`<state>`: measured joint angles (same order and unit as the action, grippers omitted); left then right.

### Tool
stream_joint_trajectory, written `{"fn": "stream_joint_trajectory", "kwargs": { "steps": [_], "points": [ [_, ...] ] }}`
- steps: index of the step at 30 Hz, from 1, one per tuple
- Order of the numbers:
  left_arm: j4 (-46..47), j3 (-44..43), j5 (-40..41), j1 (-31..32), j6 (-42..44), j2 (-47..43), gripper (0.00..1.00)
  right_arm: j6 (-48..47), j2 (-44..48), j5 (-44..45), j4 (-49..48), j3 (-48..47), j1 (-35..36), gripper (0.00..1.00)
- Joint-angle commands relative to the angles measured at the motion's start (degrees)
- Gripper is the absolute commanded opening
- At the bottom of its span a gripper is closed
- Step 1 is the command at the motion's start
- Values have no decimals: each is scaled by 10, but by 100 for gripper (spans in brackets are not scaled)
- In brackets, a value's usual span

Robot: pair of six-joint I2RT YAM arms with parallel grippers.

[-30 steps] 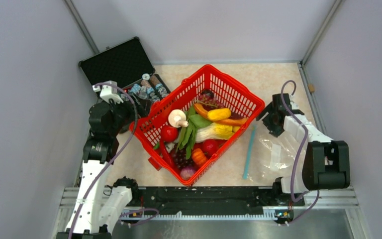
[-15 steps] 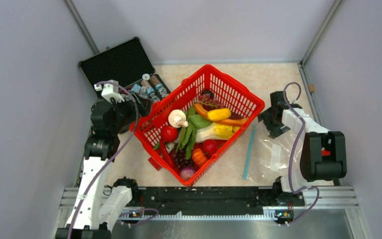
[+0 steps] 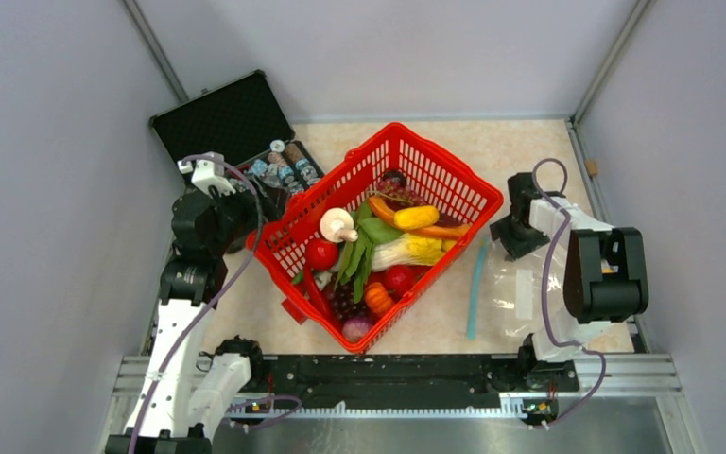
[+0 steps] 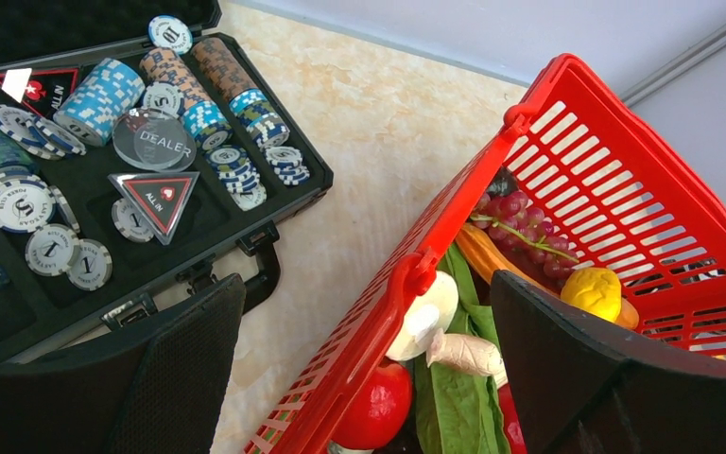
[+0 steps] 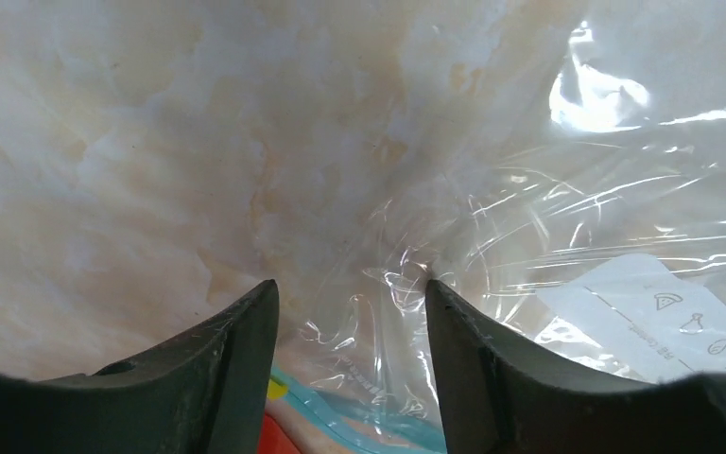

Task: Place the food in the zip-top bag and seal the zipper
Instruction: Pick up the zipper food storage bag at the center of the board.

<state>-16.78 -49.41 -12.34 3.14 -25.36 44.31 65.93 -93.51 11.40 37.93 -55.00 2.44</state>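
Note:
The food lies in a red lattice basket [image 3: 454,180]: a white mushroom [image 3: 337,224], a red tomato [image 3: 321,253], a yellow piece [image 3: 416,217], grapes and greens. The clear zip-top bag [image 3: 529,284] lies flat on the table right of the basket, its light-blue zipper [image 3: 474,288] on the left edge. My right gripper [image 3: 510,235] is open, low over the bag's far corner [image 5: 548,189], jaws [image 5: 348,288] astride crinkled plastic, zipper [image 5: 378,426] just below. My left gripper [image 4: 359,284] is open and empty above the basket's left rim [image 4: 406,274], with the mushroom [image 4: 425,317] and tomato [image 4: 378,407] beneath.
An open black case [image 3: 236,123] with poker chips [image 4: 104,90] stands at the back left, next to the basket. Grey walls close in left, right and behind. A small brown piece [image 3: 592,167] lies by the right wall.
My right gripper has swung down and inward onto the bag's far corner near the zipper end. The left arm has barely moved.

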Motion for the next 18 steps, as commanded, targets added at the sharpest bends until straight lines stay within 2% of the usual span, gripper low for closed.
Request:
{"fn": "stream_joint_trajectory", "kwargs": {
  "steps": [1,2,4,6,8,9,15,18],
  "points": [
    [12,-4,12,-2,5,-17,99,2,-26,-5,-34,12,-4,54],
    [11,-4,14,-2,6,-19,99,2,-19,-6,-41,20,-4,52],
    [11,-5,14,-2,7,-21,99,-2,1,-6,-57,38,-4,40],
    [13,-7,2,-2,7,-21,99,-10,27,-4,-68,51,-4,33],
    [17,-11,-22,-2,8,-19,99,-32,59,-5,-81,61,-4,3],
    [20,-12,-39,-2,8,-19,99,-40,76,-6,-85,66,-4,0],
    [90,-13,-208,-1,-14,-15,99,-86,216,-23,-108,116,-4,0],
    [113,-21,-238,18,-17,-14,99,-97,314,-24,-95,131,-4,0]
  ]
}}
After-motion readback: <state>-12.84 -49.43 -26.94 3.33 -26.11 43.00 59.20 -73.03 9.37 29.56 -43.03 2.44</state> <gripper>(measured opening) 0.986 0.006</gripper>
